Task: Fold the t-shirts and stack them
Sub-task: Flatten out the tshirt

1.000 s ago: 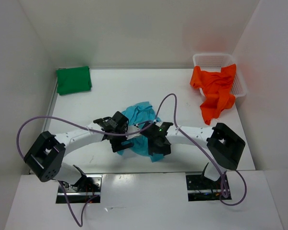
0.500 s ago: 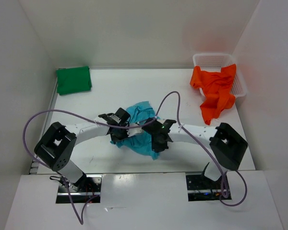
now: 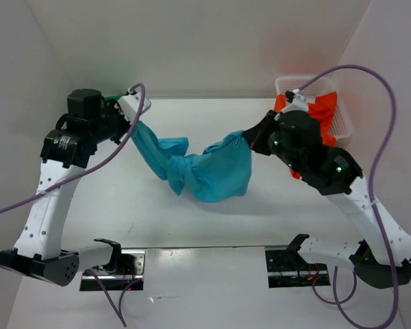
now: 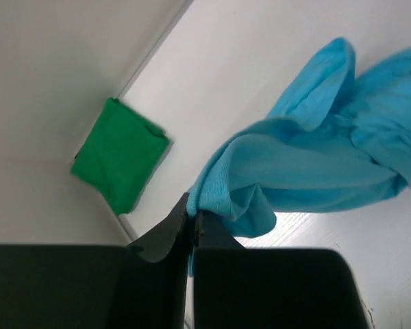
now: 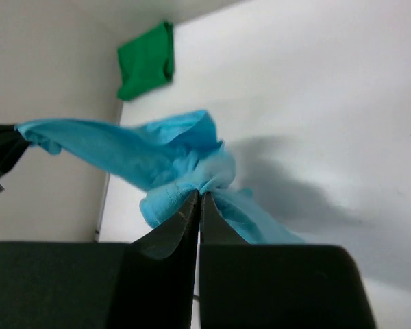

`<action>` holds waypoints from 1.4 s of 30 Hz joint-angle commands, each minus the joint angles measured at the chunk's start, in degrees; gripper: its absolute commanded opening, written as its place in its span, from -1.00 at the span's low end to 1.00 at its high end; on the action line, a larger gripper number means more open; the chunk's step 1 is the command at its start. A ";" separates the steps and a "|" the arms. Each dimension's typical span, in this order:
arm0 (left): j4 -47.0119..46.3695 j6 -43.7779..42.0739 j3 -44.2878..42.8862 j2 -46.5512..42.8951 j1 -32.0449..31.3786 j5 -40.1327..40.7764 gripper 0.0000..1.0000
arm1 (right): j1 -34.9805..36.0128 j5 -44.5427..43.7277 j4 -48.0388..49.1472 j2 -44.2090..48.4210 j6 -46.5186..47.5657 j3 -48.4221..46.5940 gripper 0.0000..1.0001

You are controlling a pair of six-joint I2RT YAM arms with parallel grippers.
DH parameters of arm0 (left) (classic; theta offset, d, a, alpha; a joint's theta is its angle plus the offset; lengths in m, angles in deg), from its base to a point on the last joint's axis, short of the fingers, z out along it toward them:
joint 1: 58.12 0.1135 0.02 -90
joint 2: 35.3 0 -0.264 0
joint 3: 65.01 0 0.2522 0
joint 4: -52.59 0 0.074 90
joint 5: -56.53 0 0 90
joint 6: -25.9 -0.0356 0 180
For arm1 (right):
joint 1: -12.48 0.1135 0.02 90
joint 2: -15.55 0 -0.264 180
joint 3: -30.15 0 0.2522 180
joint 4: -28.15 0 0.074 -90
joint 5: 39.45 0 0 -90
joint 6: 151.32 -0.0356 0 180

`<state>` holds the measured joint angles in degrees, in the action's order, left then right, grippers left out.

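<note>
Left arm: elevated, wrist at the rear-left of the bench point(image 3: 123, 199), forearm aimed toward the centre. The left hand point(image 4: 192, 212) has its fingers pressed together, pinching one edge of the turquoise t-shirt point(image 3: 209, 171).

Right arm: elevated at the rear-right, wrist turned leftward. The right hand point(image 5: 197, 199) also has its fingers pressed together, pinching a bunched fold at the garment's opposite end.

The turquoise t-shirt hangs suspended between the two hands, sagging and twisted at mid-span. Contact between its lowest fold and the bench cannot be determined.

The green t-shirt point(image 4: 120, 154) lies folded in the rear-left corner. The orange-red t-shirt point(image 3: 322, 110) drapes over the basket point(image 3: 308, 83) at the rear-right, partly behind the right arm.
</note>
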<state>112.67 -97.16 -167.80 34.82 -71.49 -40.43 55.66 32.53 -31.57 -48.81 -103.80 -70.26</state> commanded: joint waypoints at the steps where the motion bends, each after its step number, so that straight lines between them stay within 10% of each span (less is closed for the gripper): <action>1: 7.46 -0.69 -4.47 -0.17 4.20 -2.00 -1.00 | 0.24 -7.90 -5.20 2.73 3.27 -6.23 -1.00; 9: 7.46 -1.13 -16.16 -2.36 12.22 6.15 -1.00 | 0.24 -15.80 -6.34 8.10 7.23 -11.96 -1.00; 17: 1.15 0.10 -7.75 -3.95 13.28 10.29 -1.00 | -2.04 -16.34 -3.53 8.64 8.37 -4.67 -1.00; 29: -4.06 0.10 -15.38 4.58 13.28 3.48 -1.00 | -16.55 -1.50 2.89 -8.94 20.33 -20.92 -1.00; 35: 10.95 -15.08 5.59 -5.77 8.71 -8.47 -0.46 | -16.55 11.73 4.73 -2.45 15.95 -0.79 -1.00; 38: 25.36 -27.83 17.47 -8.94 7.39 -15.07 0.21 | -16.55 17.65 6.92 1.95 12.00 13.81 -1.00; 42: 20.96 -26.72 25.74 -9.48 7.39 -13.97 0.73 | -16.55 21.89 8.16 5.11 8.74 24.50 -1.00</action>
<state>132.61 -119.02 -144.92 25.53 -64.01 -50.38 39.44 48.37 -26.30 -44.63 -91.38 -50.52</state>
